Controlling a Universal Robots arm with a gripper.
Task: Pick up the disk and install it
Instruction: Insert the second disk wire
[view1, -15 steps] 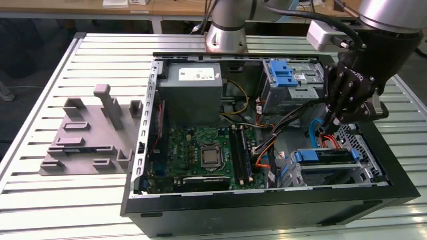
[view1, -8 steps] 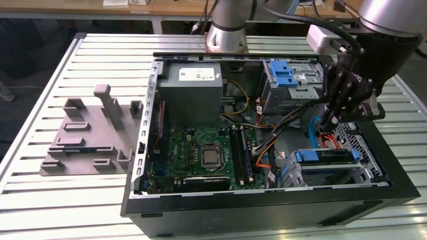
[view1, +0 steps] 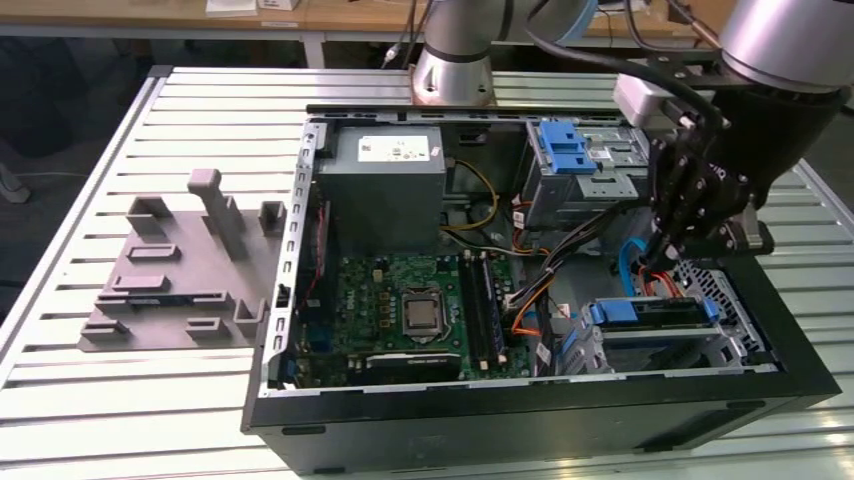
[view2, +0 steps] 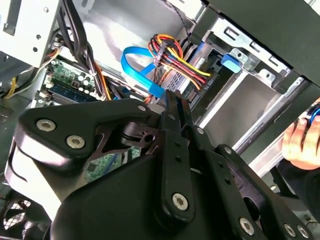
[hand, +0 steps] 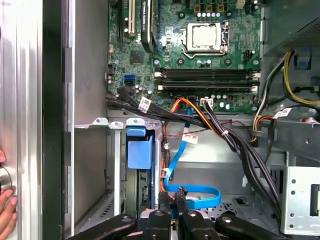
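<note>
1. Slatted metal worktop (view1: 80, 130) carries an open black computer case (view1: 534, 420) lying on its side, with a grey moulded fixture tray (view1: 180, 265) well apart on the exterior view's left.
2. Over the case's corner on the exterior view's right hangs the arm, its tool (view1: 687, 215) lowered among the cables; in both wrist views the black fingers (view2: 175, 125) lie nearly together with a cable between them, so the tool is nearly closed and not empty.
3. Just below the tool sits the disk (view1: 650, 312), on edge in a bay at the near end of that side, its blue carrier rail towards the tool; in the first wrist view its blue latch (hand: 140, 150) stands just beside the fingertips.
4. Judged by its look, the disk is stiff, fairly heavy for its size and sensitive to knocks; the blue plastic rails look the safest hold, not the labelled face.
5. Crowding it: a blue flat data cable (hand: 192, 192) looping beside the bay, bundled power wires (view2: 175, 55), and the motherboard (view1: 407, 305) further in.
6. A blue-latched drive cage (view1: 581, 165) and grey power supply (view1: 387, 190) stand at the far end.
7. A person's hand (view2: 302, 142) rests at the case's edge.
</note>
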